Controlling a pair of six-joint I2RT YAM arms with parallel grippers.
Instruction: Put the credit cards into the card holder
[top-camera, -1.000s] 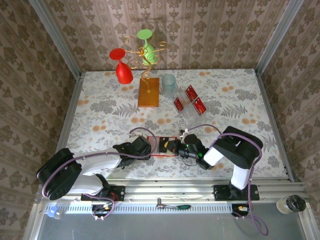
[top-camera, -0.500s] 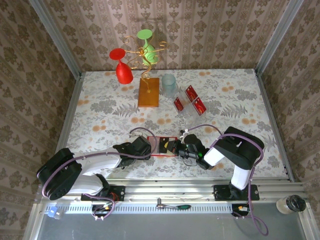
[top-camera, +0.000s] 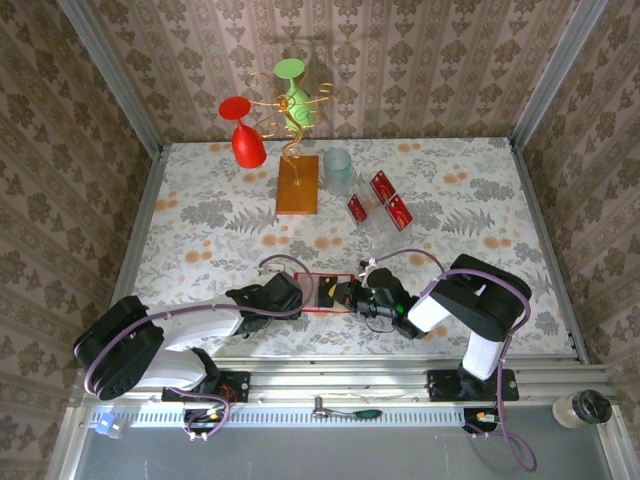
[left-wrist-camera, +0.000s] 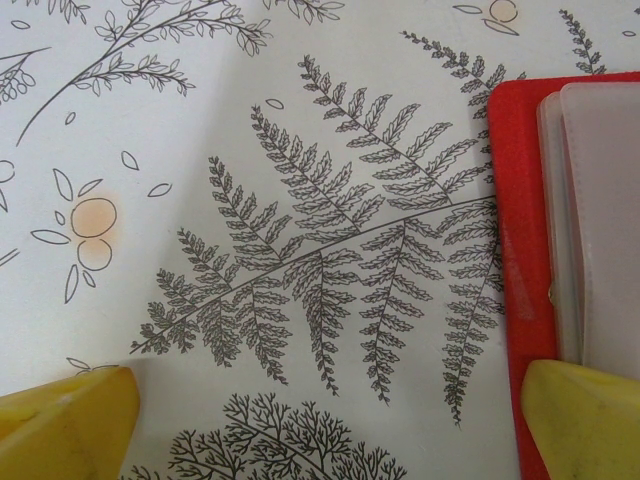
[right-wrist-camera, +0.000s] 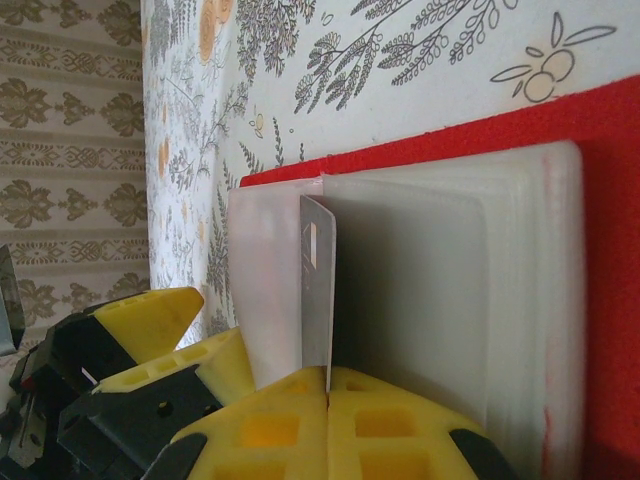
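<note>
Open card holder at middle of table's near edge, a gripper at each side.
Left gripper spread wide, one finger over holder's red border. Right gripper pressed together, pinching thin credit card upright over pale sleeves. Credit cards on clear stand toward far edge.

red goblet | green goblet — both inverted | wire stand | clear tumbler
</note>
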